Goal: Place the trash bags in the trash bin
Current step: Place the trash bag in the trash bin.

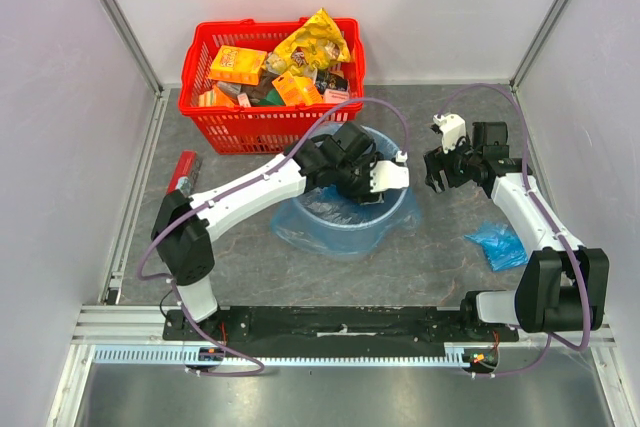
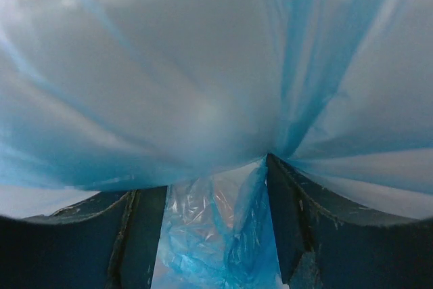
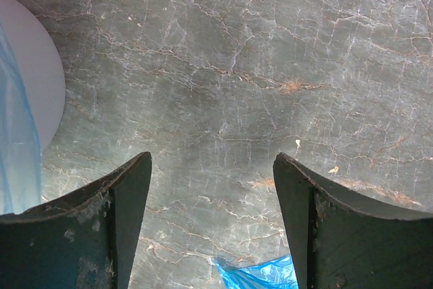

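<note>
The trash bin (image 1: 300,219) stands mid-table, with a large blue trash bag (image 1: 395,217) draped in and over it. My left gripper (image 1: 372,195) reaches down into the bin. In the left wrist view its jaws (image 2: 216,225) stand apart, with crinkled blue film (image 2: 203,235) between them and stretched film (image 2: 203,65) all ahead. My right gripper (image 1: 432,173) hovers open and empty over the table right of the bin; the wrist view (image 3: 212,162) shows bare table between its jaws. A second, folded trash bag (image 1: 497,245) lies at the right, with a corner in the right wrist view (image 3: 260,277).
A red mesh basket (image 1: 270,127) of snack packs, with a yellow packet (image 1: 315,42) on top, stands behind the bin. A small red item (image 1: 183,169) lies at the left. The bin's pale side (image 3: 30,79) edges the right wrist view. Walls enclose the table.
</note>
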